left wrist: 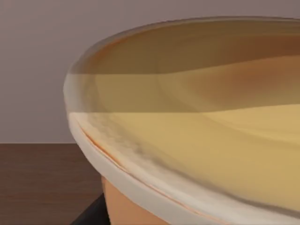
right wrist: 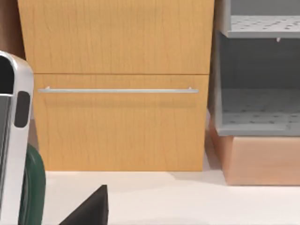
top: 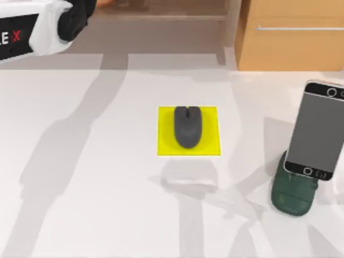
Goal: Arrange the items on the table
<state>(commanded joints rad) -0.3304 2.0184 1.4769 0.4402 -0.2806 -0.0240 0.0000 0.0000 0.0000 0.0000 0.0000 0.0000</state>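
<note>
Mouse: the small dark grey mouse [top: 187, 126] sits centred on the yellow pad [top: 162, 148], mid-bench, well apart from both arms.
Phone: the silver-edged smartphone [top: 316, 132] leans upright in the dark green stand [top: 291, 198] at the right side of the bench [top: 80, 177]; its metal edge [right wrist: 18, 140] shows close in the right wrist view, with the stand [right wrist: 33, 187] behind it.
Cup: the orange cup [left wrist: 131, 206] with its pale rim [left wrist: 98, 154] looms right against the left wrist camera, apparently carried off the bench at the far left.
Left claw: the left arm [top: 48, 27] reaches in from the top-left corner; the cup's closeness suggests it is clenched on the cup, but the fingers cannot be made out.
Right claw: a dark fingertip [right wrist: 91, 208] hangs low by the phone, facing the wooden cabinet [right wrist: 117, 93]; open or clenched cannot be told.
Cup handling: judged light, stiff and smooth-walled, tall enough to tip; best taken around the orange body below the rim and kept upright.
Phone handling: likely rigid, slick and easily toppled from the stand; the long side edges offer the surest hold.
Mouse handling: probably light, with a rounded shell; pinching across its narrow flanks looks safest.
</note>
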